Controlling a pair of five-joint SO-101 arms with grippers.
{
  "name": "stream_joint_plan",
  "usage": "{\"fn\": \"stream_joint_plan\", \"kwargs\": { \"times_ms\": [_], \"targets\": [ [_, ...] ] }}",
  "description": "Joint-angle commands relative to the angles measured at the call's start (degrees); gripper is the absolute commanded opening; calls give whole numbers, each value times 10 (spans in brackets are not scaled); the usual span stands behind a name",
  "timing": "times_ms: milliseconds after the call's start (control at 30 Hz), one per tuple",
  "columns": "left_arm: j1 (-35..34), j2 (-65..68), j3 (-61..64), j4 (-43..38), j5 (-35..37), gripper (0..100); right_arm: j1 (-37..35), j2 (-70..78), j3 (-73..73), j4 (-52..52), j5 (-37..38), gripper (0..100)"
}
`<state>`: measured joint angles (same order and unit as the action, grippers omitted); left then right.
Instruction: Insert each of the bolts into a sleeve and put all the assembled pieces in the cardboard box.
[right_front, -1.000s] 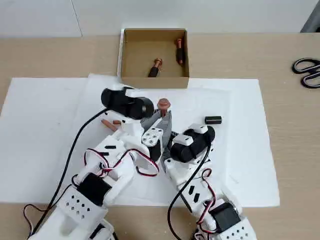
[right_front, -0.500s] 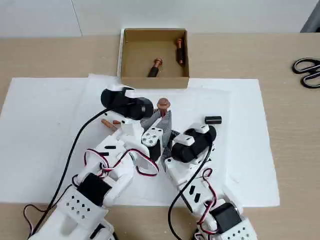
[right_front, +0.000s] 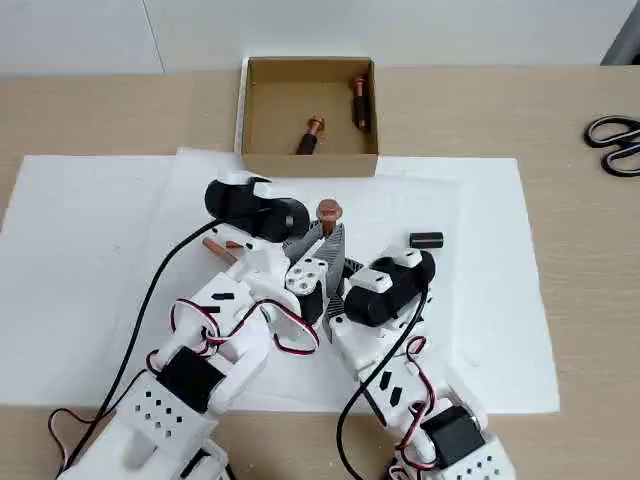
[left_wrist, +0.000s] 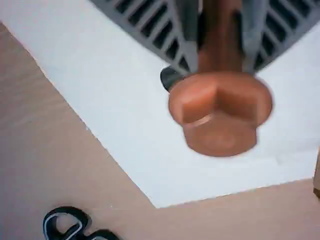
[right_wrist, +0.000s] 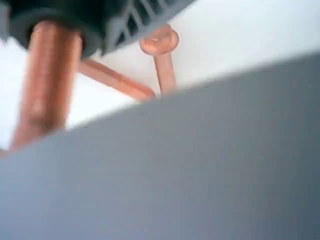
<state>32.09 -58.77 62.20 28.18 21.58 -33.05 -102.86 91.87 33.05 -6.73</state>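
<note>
My left gripper (right_front: 325, 230) is shut on a copper bolt (right_front: 328, 211) above the white paper, just short of the cardboard box (right_front: 243, 110). In the left wrist view the bolt's hex head (left_wrist: 220, 112) sticks out past the grey fingers (left_wrist: 150, 20). The right wrist view shows its threaded shaft (right_wrist: 47, 80) running out of a black sleeve (right_wrist: 45, 20). My right gripper (right_front: 340, 272) sits just to the right of the left one. A loose black sleeve (right_front: 426, 240) lies on the paper to the right. Two loose bolts (right_front: 218, 247) lie to the left.
Two assembled pieces (right_front: 310, 135) (right_front: 360, 100) lie inside the box. Black scissors (right_front: 615, 143) rest on the bare table at the far right. The white paper (right_front: 90, 260) covers most of the table's middle, and both arms crowd its near centre.
Both arms have shifted very slightly; the held bolt stays in almost the same place between the left gripper's fingers.
</note>
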Motion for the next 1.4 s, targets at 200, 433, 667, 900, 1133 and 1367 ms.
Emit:
{"fn": "stream_joint_plan", "kwargs": {
  "times_ms": [200, 433, 667, 900, 1133, 1367],
  "targets": [
    [4, -2, -7, 62, 6, 6, 0, -10, -40, 1, 4, 4],
    [24, 0, -5, 106, 6, 6, 0, -10, -40, 1, 4, 4],
    [40, 0, -5, 112, 5, 8, 0, -10, -40, 1, 4, 4],
    [24, -4, -9, 155, 18, 185, 0, -10, -40, 1, 4, 4],
    [1, -4, -86, 232, 31, 196, 1, -11, -40, 1, 4, 4],
    [-76, -4, -197, 363, 27, 198, 1, -11, -40, 1, 4, 4]
  ]
}}
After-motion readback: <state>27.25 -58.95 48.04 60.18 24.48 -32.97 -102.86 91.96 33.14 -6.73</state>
